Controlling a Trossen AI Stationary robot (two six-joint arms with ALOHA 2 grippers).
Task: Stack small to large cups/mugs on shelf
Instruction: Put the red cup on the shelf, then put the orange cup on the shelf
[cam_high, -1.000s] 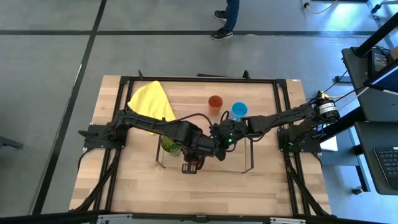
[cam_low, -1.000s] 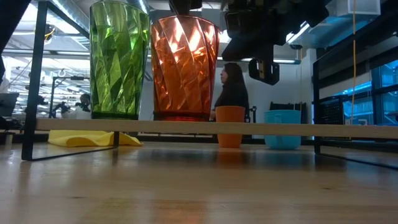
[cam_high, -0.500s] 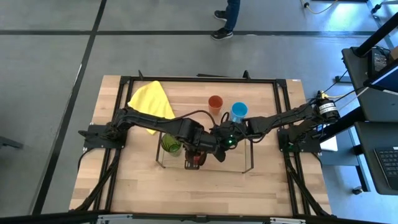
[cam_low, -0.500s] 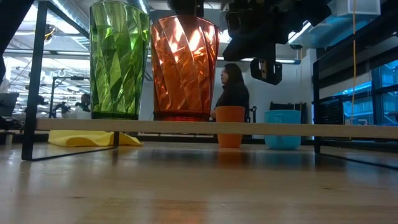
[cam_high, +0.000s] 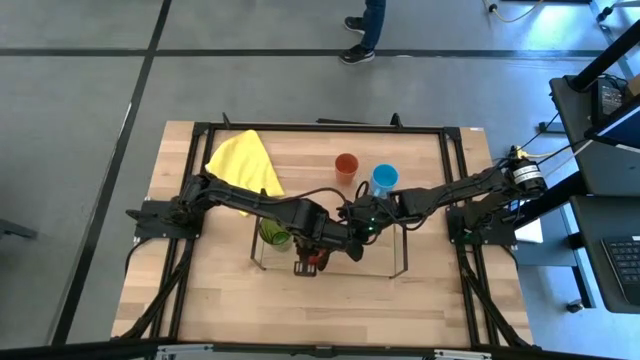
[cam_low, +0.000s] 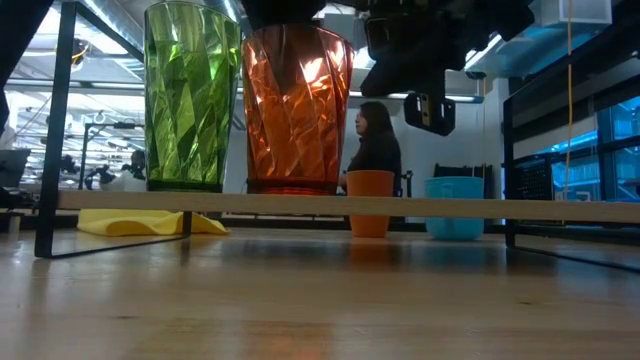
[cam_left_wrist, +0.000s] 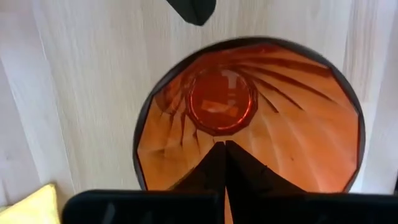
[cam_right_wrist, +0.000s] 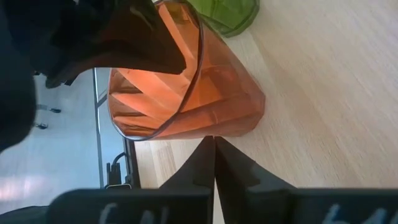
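Observation:
The translucent green tumbler (cam_low: 190, 100) and the red-orange patterned cup (cam_low: 297, 110) stand upright side by side on the shelf (cam_low: 520, 208), on their bases. My left gripper (cam_left_wrist: 224, 146) is shut and points down over the red-orange cup's mouth (cam_left_wrist: 249, 124). My right gripper (cam_right_wrist: 214, 142) is shut and hangs beside that cup (cam_right_wrist: 186, 93), toward the table's right, a little apart from it (cam_low: 430, 110). The plain orange cup (cam_high: 346, 165) and the light blue mug (cam_high: 384, 177) stand on the table beyond the shelf. My left gripper stands with shut fingers (cam_left_wrist: 211, 163) over the red-orange cup's open mouth, pointing down. I cannot tell whether they touch its rim or inner wall. The cup stands upright on the shelf.
A yellow cloth (cam_high: 243, 160) lies at the table's far left. The black table frame (cam_high: 320, 128) runs round the table. A person (cam_low: 375, 140) stands in the room behind. The shelf's right half (cam_high: 385, 250) holds nothing.
In the low view, my left gripper's dark body has spread wider over the red-orange cup's rim and the cup has grown darker under it. My right gripper has stayed where it was. Both cups on the shelf have stayed where they were.

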